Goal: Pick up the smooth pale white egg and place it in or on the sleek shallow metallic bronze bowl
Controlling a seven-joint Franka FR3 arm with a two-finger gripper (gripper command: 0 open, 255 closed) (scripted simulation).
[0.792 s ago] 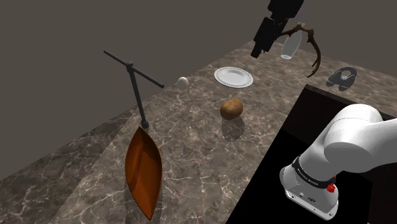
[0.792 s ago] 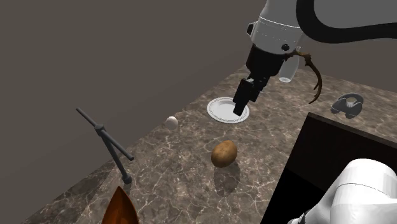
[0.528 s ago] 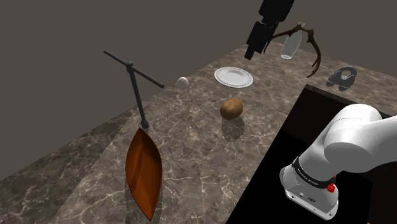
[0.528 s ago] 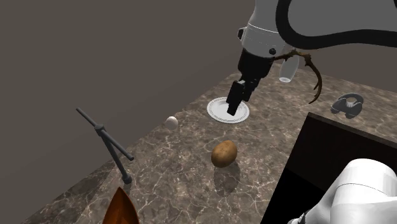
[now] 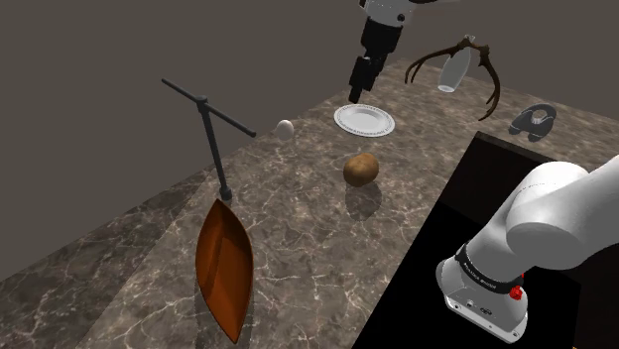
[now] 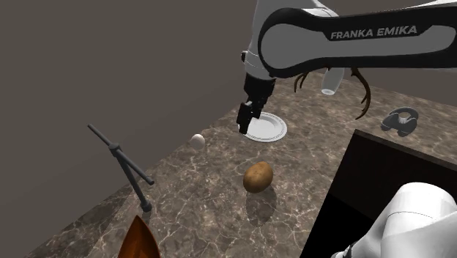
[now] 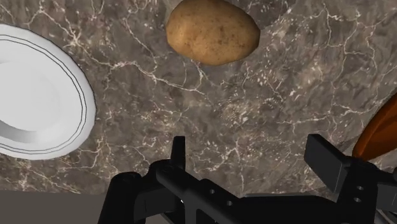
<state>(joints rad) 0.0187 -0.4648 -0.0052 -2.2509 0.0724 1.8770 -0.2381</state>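
Observation:
The small pale egg (image 5: 285,128) (image 6: 198,139) lies on the marble counter near its far edge. A bronze, boat-shaped shallow bowl (image 5: 224,266) (image 6: 139,239) rests at the near end of the counter; its rim (image 7: 379,130) peeks in beside one finger in the wrist view. My black gripper (image 5: 359,87) (image 6: 244,121) (image 7: 251,156) hangs in the air above the white plate's edge, on the side facing the egg and well apart from it. Its fingers (image 7: 179,150) stand apart, open, with nothing between them.
A white plate (image 5: 364,120) (image 6: 267,127) (image 7: 38,102) and a brown potato (image 5: 361,169) (image 6: 258,177) (image 7: 213,32) lie mid-counter. A dark tripod-like stand (image 5: 208,129) (image 6: 124,165) rises between egg and bowl. An antler (image 5: 466,59), a glass (image 5: 453,71) and a grey object (image 5: 534,120) sit at the far right.
The arm has swung toward the shoulder view's left, carrying the gripper from beside the antler to over the plate's edge, closer to the egg. Nothing on the counter moved.

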